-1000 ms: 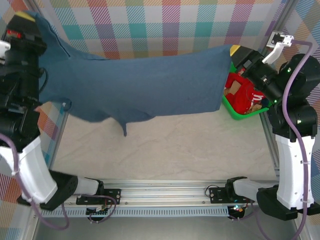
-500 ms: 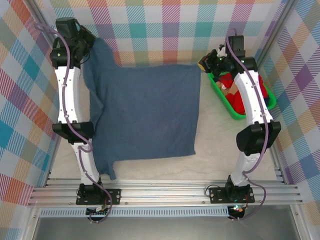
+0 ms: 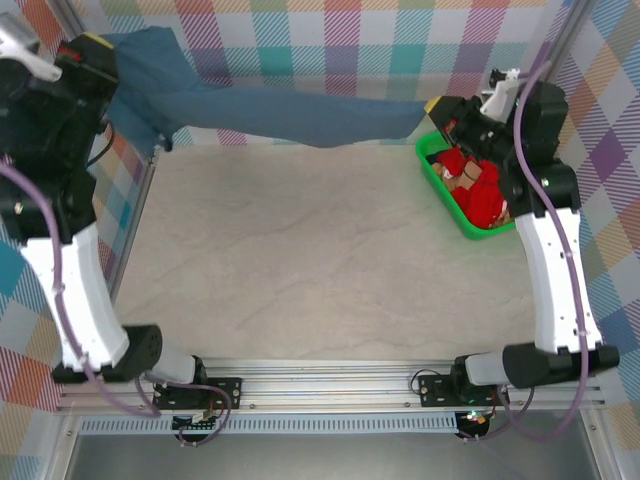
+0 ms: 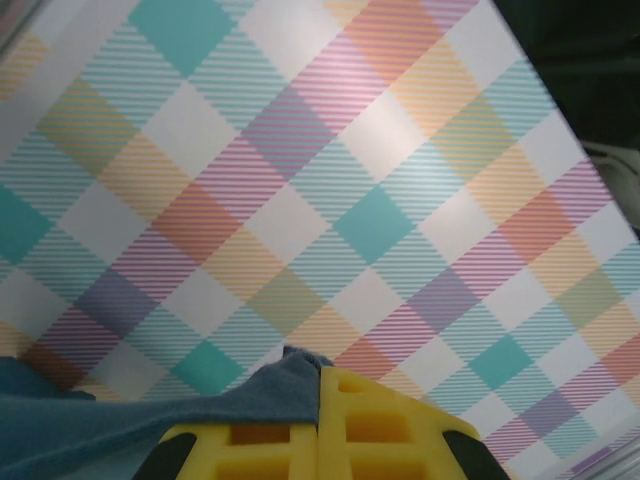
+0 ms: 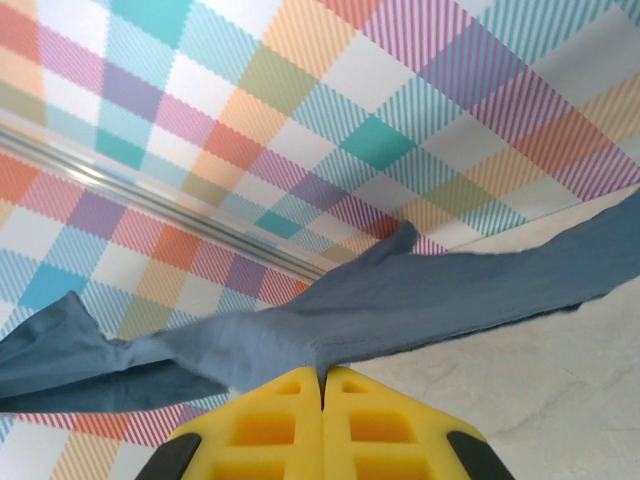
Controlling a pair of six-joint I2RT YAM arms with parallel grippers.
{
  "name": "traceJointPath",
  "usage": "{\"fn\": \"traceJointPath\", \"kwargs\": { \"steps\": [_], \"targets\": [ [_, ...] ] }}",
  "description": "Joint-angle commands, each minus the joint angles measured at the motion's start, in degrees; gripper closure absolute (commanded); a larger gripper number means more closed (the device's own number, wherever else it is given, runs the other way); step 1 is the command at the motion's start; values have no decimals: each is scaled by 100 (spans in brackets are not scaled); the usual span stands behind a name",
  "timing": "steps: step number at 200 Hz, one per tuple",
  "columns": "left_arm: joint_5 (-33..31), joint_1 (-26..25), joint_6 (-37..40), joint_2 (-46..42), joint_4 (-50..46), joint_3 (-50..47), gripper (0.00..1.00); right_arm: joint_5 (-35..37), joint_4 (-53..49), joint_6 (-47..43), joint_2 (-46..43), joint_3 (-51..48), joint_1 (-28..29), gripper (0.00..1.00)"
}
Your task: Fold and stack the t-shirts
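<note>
Holds the slate-blue t-shirt (image 3: pixel 290 118) stretched in the air over the far edge of the tabletop (image 3: pixel 320 270), long axis left to right, one end clamped in the closed left gripper (image 3: pixel 98 48), the other in the closed right gripper (image 3: pixel 440 105), probably to be laid flat by drawing both ends nearward.

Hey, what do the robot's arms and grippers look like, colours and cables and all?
Both the left arm and right arm have white shells, black joints and a lilac cable looping alongside. The left gripper and right gripper have blocky bright yellow fingers with rectangular recesses.
</note>
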Motion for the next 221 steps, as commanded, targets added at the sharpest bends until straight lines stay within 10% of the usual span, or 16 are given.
{"fn": "traceJointPath", "kwargs": {
  "steps": [1, 65, 137, 181, 221],
  "targets": [
    [-277, 38, 182, -356, 414, -570, 100, -4, 666, -375, -582, -417, -28, 100],
    [-304, 42, 205, 118, -5, -88, 100, -3, 530, -78, -760, -395, -28, 100],
    [454, 51, 7, 2470, 303, 710, 100, 3, 704, 335, 1473, 381, -40, 100],
    [1006, 225, -966, 4318, 693, 3206, 100, -48, 479, 53, 3298, 2726, -139, 100],
    [960, 438, -1456, 3384, 1893, 2621, 100, -72, -133, 337, 4303, 5323, -503, 100]
  ]
}}
